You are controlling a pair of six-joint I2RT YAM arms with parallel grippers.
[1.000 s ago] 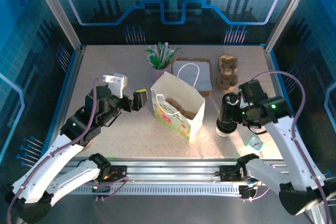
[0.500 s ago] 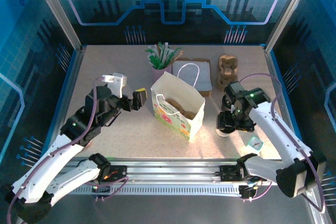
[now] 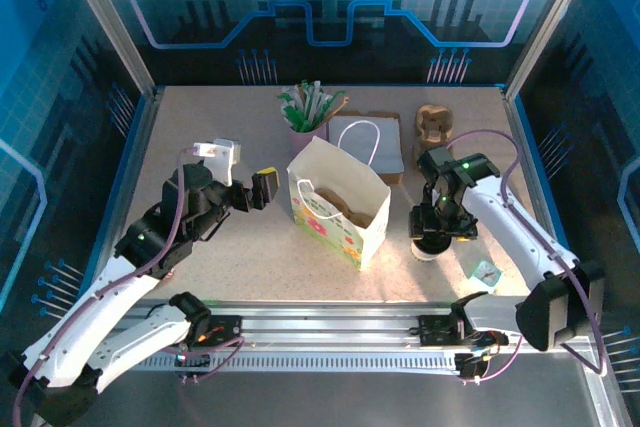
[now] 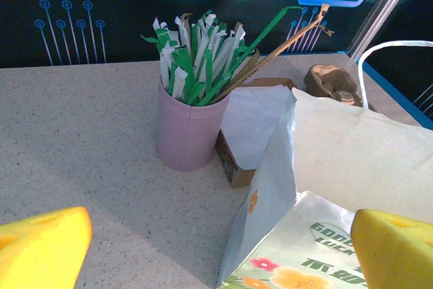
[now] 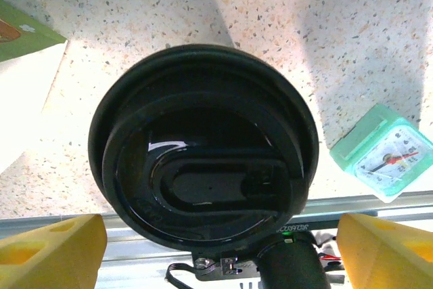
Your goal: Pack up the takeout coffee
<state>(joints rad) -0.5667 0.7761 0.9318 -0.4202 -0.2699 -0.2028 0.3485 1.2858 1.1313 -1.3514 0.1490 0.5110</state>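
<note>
Poising above the takeout coffee's black lid (image 5: 203,147).
Holding both right gripper (image 5: 220,248) and left gripper (image 4: 220,252) wide, gripping nothing.

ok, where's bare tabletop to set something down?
Back-left table, bordered by the left wall and pink sachet cup, is bare. Also the front strip between paper bag and near rail. Crowded right: coffee cup lid, cup carrier, green clock.

Black lid (image 5: 203,147); pink cup (image 4: 186,133) (green-white sachets (image 4: 196,55)); speckled beige table (image 5: 379,18); mint clock (image 5: 382,150).
</note>
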